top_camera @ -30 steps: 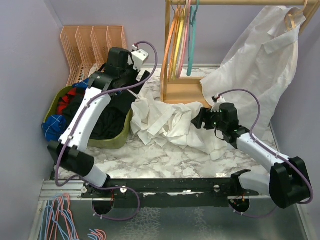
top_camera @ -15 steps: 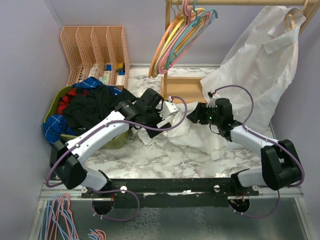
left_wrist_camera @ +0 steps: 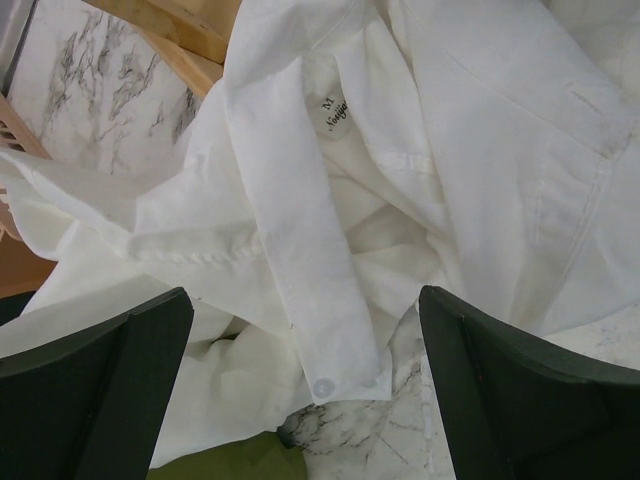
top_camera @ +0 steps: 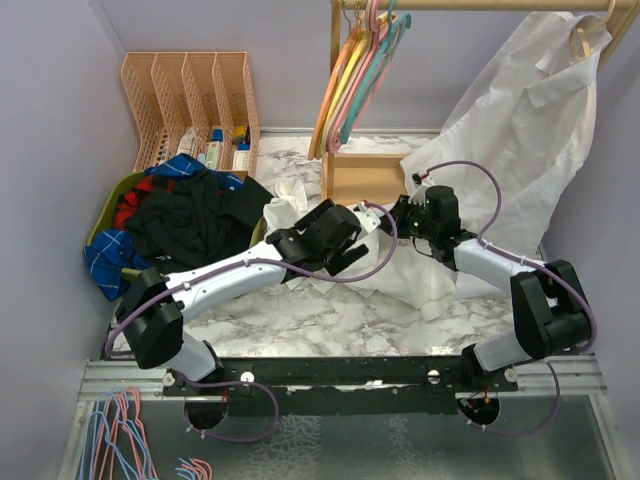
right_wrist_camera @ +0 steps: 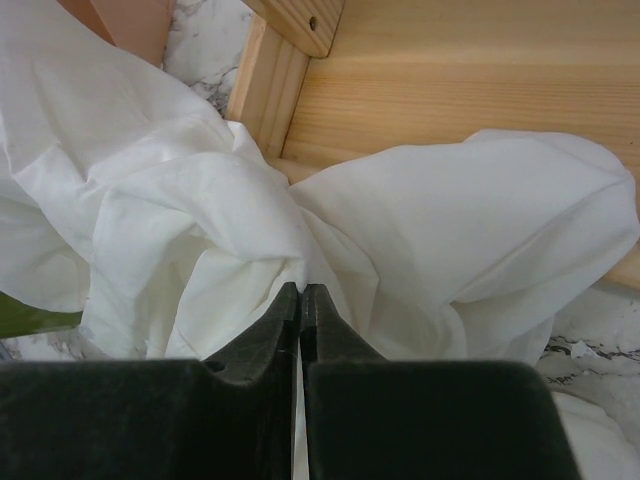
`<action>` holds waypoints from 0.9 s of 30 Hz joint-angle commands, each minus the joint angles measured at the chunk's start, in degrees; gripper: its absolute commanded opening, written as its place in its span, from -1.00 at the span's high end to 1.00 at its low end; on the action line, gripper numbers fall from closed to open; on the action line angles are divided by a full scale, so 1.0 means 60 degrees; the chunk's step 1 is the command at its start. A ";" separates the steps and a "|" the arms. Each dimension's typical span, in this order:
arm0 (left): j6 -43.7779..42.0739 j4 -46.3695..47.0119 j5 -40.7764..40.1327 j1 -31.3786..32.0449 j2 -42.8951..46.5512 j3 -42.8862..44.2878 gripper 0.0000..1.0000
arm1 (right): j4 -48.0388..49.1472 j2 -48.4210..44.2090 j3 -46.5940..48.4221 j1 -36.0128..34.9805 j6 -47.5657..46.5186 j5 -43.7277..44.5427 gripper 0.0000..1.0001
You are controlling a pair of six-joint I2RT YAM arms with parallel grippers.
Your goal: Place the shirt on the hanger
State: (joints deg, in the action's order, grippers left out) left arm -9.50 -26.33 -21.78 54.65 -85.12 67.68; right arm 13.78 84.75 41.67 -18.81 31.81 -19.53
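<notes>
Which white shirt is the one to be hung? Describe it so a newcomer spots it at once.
Start at the wooden rack on the marble table. At its foot the shirt lies crumpled. Unlike the other white shirt, hanging at right on a wooden hanger, it has no hanger.

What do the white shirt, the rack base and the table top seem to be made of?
The shirt: thin woven cloth, matte, probably cotton or linen; it creases softly. The rack base: unpainted light wood, grain visible. The table top: marble look, grey veins; possibly laminate.
</notes>
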 commanded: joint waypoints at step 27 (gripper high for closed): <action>-0.1611 0.2113 -0.2919 0.0422 0.0002 -0.0357 1.00 | -0.1022 -0.1712 0.0059 -0.0044 -0.0788 -0.1930 0.98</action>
State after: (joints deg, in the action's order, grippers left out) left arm -18.41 -12.14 -40.62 58.11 -90.98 61.60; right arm 12.75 78.87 40.73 -18.81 29.98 -25.21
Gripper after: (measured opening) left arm 0.010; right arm 0.018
